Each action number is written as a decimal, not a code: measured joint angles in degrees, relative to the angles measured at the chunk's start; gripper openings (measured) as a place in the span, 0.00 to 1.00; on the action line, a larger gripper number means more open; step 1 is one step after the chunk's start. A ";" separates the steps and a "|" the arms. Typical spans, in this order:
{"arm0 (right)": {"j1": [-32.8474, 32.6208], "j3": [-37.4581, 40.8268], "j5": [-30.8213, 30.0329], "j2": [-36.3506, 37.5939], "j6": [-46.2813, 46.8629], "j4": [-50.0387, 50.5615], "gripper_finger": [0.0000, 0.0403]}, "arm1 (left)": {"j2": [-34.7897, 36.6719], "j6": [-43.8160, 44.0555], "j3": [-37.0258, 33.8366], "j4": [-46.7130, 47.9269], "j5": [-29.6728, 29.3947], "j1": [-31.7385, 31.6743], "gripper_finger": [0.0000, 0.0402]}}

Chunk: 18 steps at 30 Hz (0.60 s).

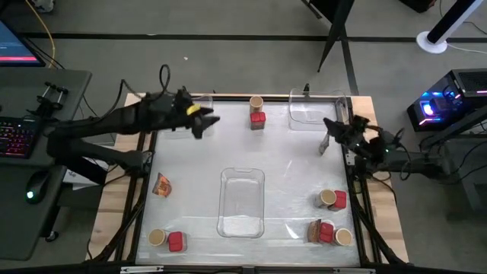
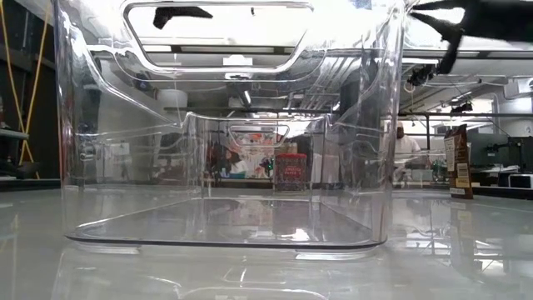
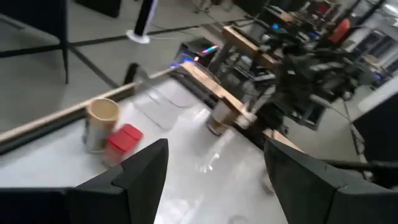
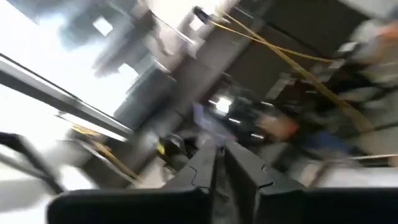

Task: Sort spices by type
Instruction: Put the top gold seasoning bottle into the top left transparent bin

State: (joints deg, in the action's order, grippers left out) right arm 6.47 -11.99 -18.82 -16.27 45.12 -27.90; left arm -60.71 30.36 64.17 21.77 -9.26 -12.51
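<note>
Two dark, near-black arms built of slim jointed links, with black cables looped alongside. Left gripper (image 1: 207, 122) marked by a yellow patch just behind its fingers; right gripper (image 1: 326, 144) all black, with flat, angular fingers (image 4: 245, 171).

In the high view, the clear tray (image 1: 242, 202) blocks the counter (image 1: 190, 164) at lower centre. Open room lies left and right of it and across the middle. A jar (image 1: 256, 103) and red box (image 1: 258, 119) stand at top centre, another tray (image 1: 316, 110) upper right.
</note>
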 joint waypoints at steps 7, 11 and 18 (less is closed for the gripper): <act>5.49 -22.35 2.11 -23.45 -3.61 27.05 0.41 | -16.09 -4.81 10.32 2.28 19.70 -18.29 0.63; 8.59 -35.27 2.37 -32.63 -6.58 41.64 0.61 | -29.62 -10.74 21.32 6.43 23.67 -21.80 0.63; 9.59 -53.68 2.53 -41.01 -9.25 57.46 0.73 | -48.21 -15.88 38.68 13.92 24.01 -21.78 0.63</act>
State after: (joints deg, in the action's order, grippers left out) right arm 16.06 -65.67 -16.28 -57.28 35.87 29.56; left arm -108.92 14.49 102.86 35.69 14.75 -34.29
